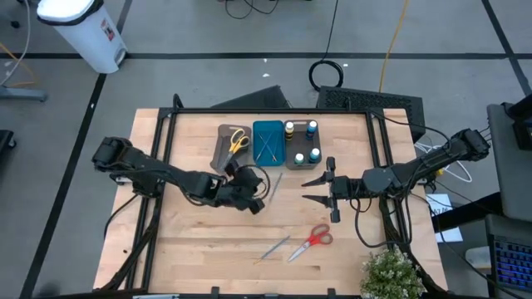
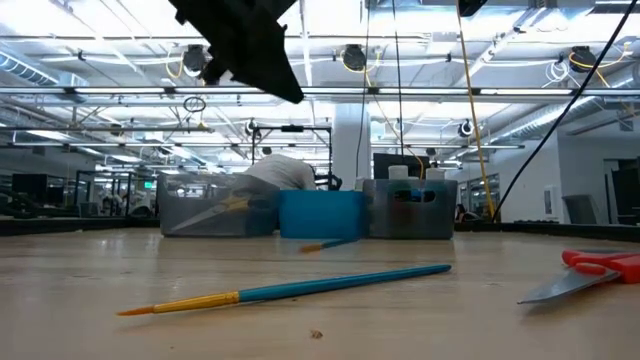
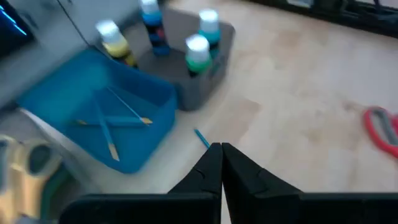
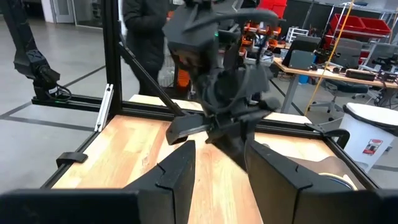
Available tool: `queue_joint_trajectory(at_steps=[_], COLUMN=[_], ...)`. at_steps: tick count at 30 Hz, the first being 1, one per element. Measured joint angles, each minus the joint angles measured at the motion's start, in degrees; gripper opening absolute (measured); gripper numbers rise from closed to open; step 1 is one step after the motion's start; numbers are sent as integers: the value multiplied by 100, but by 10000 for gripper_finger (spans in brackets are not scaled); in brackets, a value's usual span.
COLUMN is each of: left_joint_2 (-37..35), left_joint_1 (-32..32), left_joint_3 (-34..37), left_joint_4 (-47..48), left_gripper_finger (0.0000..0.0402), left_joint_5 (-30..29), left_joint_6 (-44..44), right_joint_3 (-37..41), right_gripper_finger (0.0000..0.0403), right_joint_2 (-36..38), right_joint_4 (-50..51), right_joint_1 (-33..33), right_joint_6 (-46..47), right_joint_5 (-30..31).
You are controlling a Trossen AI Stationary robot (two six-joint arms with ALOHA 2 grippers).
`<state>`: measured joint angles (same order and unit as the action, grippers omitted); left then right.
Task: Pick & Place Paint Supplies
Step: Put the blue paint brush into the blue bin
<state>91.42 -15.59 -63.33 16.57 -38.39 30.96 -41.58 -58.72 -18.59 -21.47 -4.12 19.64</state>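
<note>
Red scissors (image 1: 312, 241) and a brush (image 1: 273, 247) lie loose on your worktop (image 1: 191, 241) at 6 o'clock, long axes toward 2. Another brush (image 1: 277, 184) beside the left gripper (image 1: 259, 194), fingers together and empty, points 12. Right gripper (image 1: 318, 190) waits at 3, fingers apart. At 12, trays (image 1: 268, 141) already hold yellow scissors (image 1: 238, 139), brushes, four bottles (image 1: 302, 141).

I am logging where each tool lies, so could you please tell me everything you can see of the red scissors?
The red scissors have red, plastic-looking handles and grey metal blades. They lie flat on the bare wooden table, near its front edge, blades pointing toward a brush lying close beside the tips. The two do not touch. Neither hand is near them. The low view shows the blades and part of both handles.
</note>
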Motion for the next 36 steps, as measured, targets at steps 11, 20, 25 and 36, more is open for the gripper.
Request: queue_joint_trajectory(at_steps=[11,20,25,36], left_joint_2=[1119,2108,2247,2275], left_joint_1=[76,98,90,58], left_joint_3=[-3,-11,-31,-22], left_joint_4=[-740,-972,-971,-684], left_gripper_finger=[102,157,161,73], left_joint_5=[1450,2534,2457,2448], left_joint_6=[660,1225,1318,1338], right_joint_3=[-2,-2,-2,-2], right_gripper_finger=[130,130,130,130], right_joint_2=[-137,-140,-140,-140], right_joint_4=[43,46,43,28], right_joint_1=[7,9,9,9], right_joint_6=[-11,-11,-19,-22], right_joint_5=[-10,-18,-19,-20])
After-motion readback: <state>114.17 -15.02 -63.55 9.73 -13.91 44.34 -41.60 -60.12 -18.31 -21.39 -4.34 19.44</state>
